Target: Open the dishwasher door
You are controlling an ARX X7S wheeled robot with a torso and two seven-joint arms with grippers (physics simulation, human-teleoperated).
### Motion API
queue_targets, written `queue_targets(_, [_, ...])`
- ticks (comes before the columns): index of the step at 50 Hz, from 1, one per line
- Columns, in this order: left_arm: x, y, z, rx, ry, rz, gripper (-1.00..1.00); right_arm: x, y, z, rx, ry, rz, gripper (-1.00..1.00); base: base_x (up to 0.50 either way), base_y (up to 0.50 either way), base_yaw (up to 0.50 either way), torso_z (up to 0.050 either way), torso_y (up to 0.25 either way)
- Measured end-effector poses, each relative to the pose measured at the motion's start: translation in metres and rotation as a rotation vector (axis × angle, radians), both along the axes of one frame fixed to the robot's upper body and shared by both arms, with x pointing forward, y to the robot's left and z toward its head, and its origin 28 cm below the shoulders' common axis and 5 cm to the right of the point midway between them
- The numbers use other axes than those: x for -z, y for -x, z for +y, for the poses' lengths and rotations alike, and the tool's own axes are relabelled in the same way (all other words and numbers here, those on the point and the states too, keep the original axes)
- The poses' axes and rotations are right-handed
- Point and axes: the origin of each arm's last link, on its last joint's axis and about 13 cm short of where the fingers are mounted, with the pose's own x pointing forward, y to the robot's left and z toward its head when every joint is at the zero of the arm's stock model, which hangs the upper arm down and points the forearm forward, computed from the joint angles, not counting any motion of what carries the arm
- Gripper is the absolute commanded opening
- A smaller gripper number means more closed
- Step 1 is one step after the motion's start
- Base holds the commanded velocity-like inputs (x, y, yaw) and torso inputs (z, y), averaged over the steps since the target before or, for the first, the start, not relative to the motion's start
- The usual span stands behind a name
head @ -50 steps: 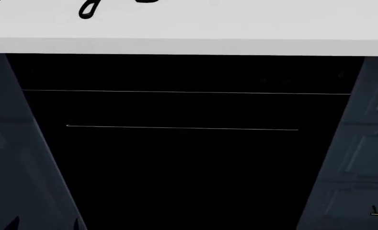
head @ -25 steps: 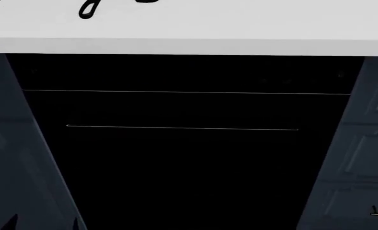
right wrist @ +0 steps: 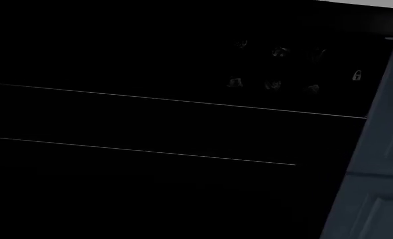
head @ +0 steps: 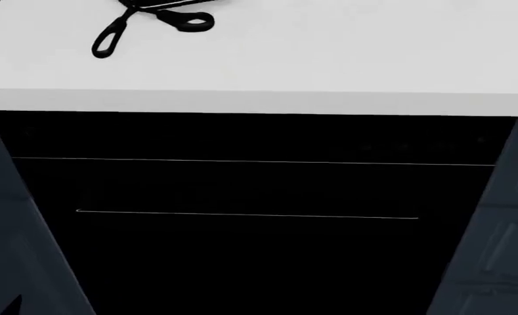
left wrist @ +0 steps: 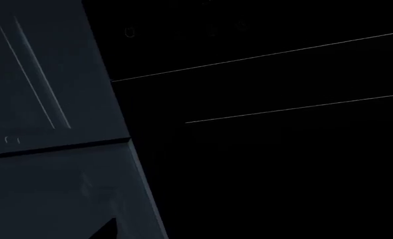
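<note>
Here the dishwasher door sits shut; both arms' jaws are out of sight, state untellable.

Dishwasher door: wide, flat, glossy black front, standing upright and shut. A long thin horizontal bar handle runs across its upper part, with a thin seam line just above. Faint control markings sit above the seam.
</note>
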Motion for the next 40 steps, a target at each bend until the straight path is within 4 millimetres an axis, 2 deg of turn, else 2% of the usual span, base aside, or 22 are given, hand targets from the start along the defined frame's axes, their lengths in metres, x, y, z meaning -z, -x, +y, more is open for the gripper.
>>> queue_targets(28, [-0.0015,-0.0024,0.0009,-0.018,0.009,0.009,1.0,-0.0032,-0.0013,0.001,0.012,0.045,0.03,1.0,0.0,0.0,0.0,0.0,0.0])
queue_targets(40, [-0.0011,-0.0033,0.001,-0.02,0.014,0.018,1.0,-0.0096,-0.0057,-0.0008,0.031,0.196,0.037,1.0,0.0,0.0,0.0,0.0,0.0])
